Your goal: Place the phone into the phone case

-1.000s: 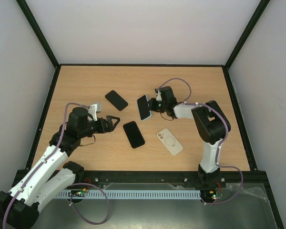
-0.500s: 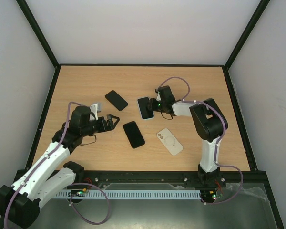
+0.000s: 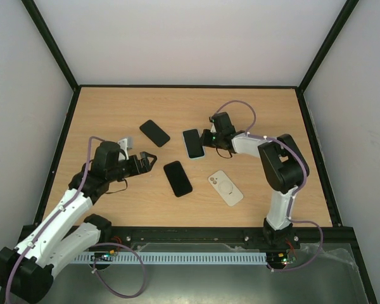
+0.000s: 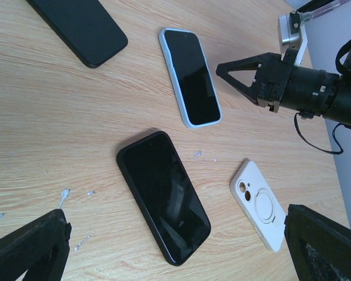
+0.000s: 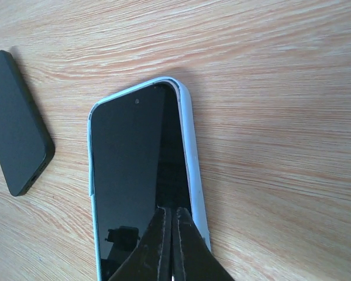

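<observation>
Left gripper (image 3: 151, 161): fingers spread wide, holding nothing, hovering at 8 o'clock from the task's phone. White case (image 4: 258, 204): matte, rounded, ring on its back, lying at 5 o'clock. Black handset (image 4: 162, 196): glossy face, at 7 o'clock. Phone (image 5: 128, 175): rigid glass-fronted slab, mirror-dark, lying face up inside the light-blue case (image 5: 190, 152) near the middle of the wood-grain table (image 3: 114, 107). One long edge looks not quite seated. Likely slick and scratch-prone, moderately heavy, so press on the screen margin rather than pinch. The case rim appears soft and yielding. Right gripper (image 5: 168, 212): fingers pressed together, tips hovering just off that edge. Matte black slab (image 4: 79, 23): at 10 o'clock, phone or case unclear.
</observation>
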Robot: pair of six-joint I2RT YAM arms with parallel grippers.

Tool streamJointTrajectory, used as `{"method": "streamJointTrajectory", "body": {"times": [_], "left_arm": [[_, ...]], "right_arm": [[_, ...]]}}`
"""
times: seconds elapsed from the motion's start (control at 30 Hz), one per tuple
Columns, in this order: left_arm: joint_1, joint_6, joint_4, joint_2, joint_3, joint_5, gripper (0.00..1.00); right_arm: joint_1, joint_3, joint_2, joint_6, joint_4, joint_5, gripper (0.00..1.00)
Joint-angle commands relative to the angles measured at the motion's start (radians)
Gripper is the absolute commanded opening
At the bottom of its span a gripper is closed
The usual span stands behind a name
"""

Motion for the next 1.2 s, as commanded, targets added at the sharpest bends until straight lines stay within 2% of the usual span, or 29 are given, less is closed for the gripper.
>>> {"method": "streamJointTrajectory", "body": {"times": [0.0, 0.37, 0.67, 0.83, 1.0, 1.17], "left_arm": [[0.009, -0.019, -0.009, -0.022, 0.019, -0.004, 1.00], [0.012, -0.022, -0.021, -0.015, 0.035, -0.002, 0.99], [0.017, -0.030, 0.003, -0.007, 0.004, 0.002, 0.99], [0.018, -0.028, 0.015, -0.001, 0.016, -0.001, 0.99], [0.020, -0.032, 0.020, 0.009, 0.022, 0.001, 0.99], [0.020, -0.029, 0.018, 0.017, 0.016, 0.010, 1.00]], "right_arm": [[-0.003, 0.044, 0.039, 0.020, 0.024, -0.016, 0.02], [-0.002, 0.221, 0.158, 0.038, 0.010, -0.061, 0.02], [-0.001, 0.188, 0.262, 0.026, -0.039, 0.043, 0.02], [0.001, 0.164, 0.179, 0.001, -0.094, 0.157, 0.02], [0.001, 0.155, 0.067, -0.012, -0.088, 0.100, 0.02], [0.001, 0.099, -0.032, -0.024, -0.132, 0.067, 0.15]]}}
